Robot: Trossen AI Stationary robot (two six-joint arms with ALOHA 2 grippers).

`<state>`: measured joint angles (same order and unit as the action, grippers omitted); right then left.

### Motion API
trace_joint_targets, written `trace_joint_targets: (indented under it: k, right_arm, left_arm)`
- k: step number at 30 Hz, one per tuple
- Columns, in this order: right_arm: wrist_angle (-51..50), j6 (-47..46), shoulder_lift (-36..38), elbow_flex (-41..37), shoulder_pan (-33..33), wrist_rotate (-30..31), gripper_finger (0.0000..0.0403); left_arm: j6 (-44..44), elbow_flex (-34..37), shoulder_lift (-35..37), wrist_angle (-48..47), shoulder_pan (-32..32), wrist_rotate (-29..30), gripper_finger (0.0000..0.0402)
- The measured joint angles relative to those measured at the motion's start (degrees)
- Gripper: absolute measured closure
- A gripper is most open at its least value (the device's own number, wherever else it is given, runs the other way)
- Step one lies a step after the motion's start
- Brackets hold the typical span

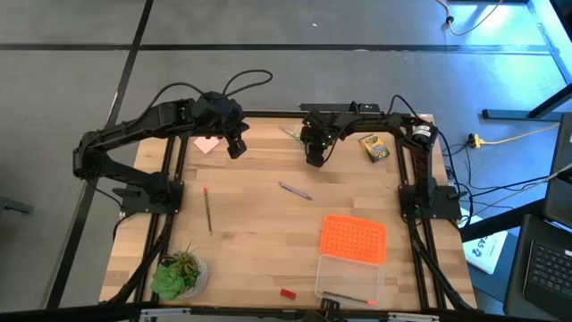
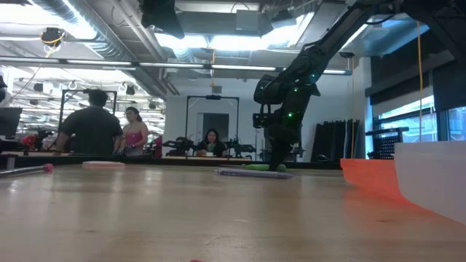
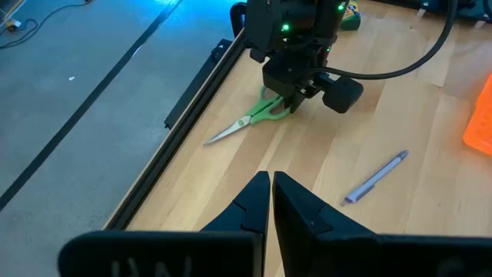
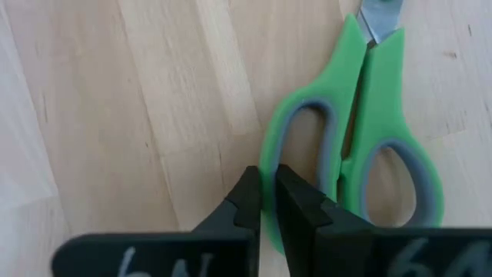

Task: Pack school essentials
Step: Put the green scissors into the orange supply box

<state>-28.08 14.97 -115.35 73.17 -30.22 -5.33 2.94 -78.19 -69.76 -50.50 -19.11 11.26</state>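
Green plastic loop of the scissors [image 4: 350,146] pinched in the right gripper [image 4: 267,201], a thin, stiff, probably slippery rim; the left gripper [image 3: 271,201] hangs shut.

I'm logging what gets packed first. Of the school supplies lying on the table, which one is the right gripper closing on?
The green-handled scissors at the table's far edge. The right gripper pinches one handle loop; the purple pen and crayon box lie apart, untouched.
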Motion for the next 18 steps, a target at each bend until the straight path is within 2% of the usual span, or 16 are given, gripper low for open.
trace_joint_targets:
  k: [18]
  right_arm:
    - [-12.5,-3.2,-0.3,9.4,0.6,-0.4,0.0377]
  left_arm:
    - [0.0,0.0,0.0,0.0,0.0,0.0,0.0388]
